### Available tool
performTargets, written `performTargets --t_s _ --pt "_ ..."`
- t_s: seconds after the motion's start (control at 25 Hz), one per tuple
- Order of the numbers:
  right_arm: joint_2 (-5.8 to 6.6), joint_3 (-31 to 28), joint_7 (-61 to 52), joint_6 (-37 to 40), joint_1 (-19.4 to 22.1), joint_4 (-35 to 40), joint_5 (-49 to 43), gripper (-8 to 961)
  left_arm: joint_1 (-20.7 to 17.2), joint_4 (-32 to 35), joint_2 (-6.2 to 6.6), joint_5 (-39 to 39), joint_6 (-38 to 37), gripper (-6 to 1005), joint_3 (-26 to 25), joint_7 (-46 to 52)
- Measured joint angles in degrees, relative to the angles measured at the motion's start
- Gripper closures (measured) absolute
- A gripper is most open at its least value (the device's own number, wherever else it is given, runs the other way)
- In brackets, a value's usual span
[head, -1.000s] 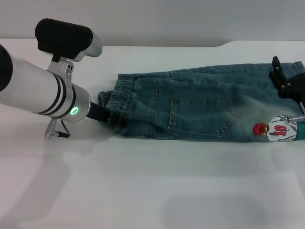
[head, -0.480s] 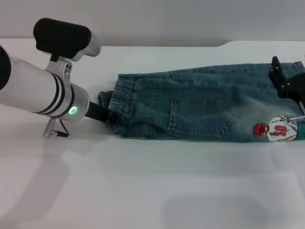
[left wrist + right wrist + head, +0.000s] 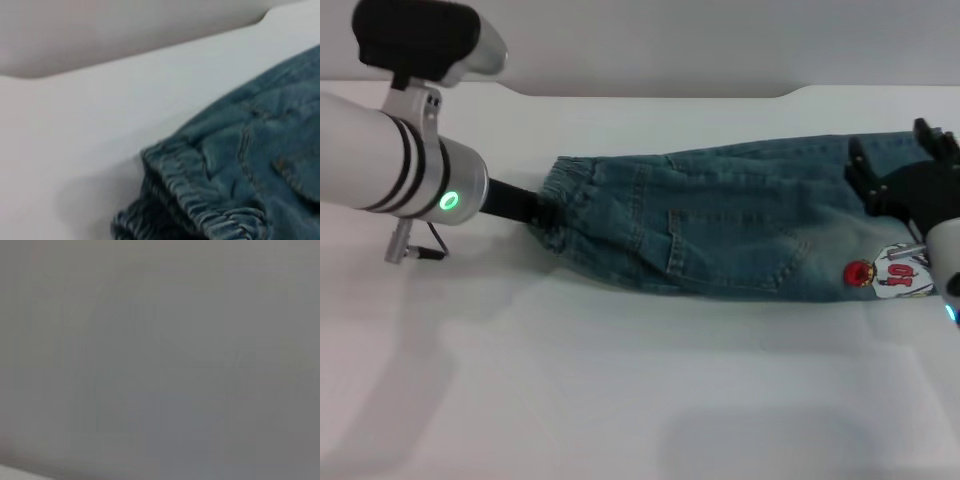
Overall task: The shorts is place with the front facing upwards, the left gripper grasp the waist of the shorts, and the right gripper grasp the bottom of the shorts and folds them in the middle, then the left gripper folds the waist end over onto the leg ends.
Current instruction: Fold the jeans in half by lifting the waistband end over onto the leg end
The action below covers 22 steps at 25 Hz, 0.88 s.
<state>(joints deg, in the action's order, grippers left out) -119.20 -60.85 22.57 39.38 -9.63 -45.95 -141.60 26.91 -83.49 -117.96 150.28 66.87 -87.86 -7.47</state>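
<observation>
The left arm (image 3: 390,175), a silver-white cylinder with black bands and a glowing green ring, reaches in from the left, its black left gripper (image 3: 542,212) low and clamped on the waist (image 3: 560,205) of the shorts (image 3: 720,230). At the far right edge, the right gripper (image 3: 905,185) is a black claw sitting over the hem end, its white arm barely in view below it with a small cyan light; its fingers are spread open.

Shorts (image 3: 730,225) on table (image 3: 620,400), waist (image 3: 560,200) leftward
</observation>
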Motion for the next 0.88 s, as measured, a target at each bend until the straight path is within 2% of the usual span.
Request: performTargets --t_s 0.32,0.6,0.88 --pt "0.04 2.5 -3.9 -1.3 -3.9 3.4 0.0 214 -1.4 -8.0 -0.05 3.1 4.1 941 -0.4 1.5" --pt "-0.2 3.2 -6.0 -0.1 -4.6 4.6 0.0 215 -2.0 -12.5 0.05 4.9 7.0 941 -0.4 2.4" --pt "-0.23 3.7 -12.8 0.9 -7.3 9.7 0.1 271 -1.5 -17.6 0.02 6.5 10.4 940 -0.5 2.6"
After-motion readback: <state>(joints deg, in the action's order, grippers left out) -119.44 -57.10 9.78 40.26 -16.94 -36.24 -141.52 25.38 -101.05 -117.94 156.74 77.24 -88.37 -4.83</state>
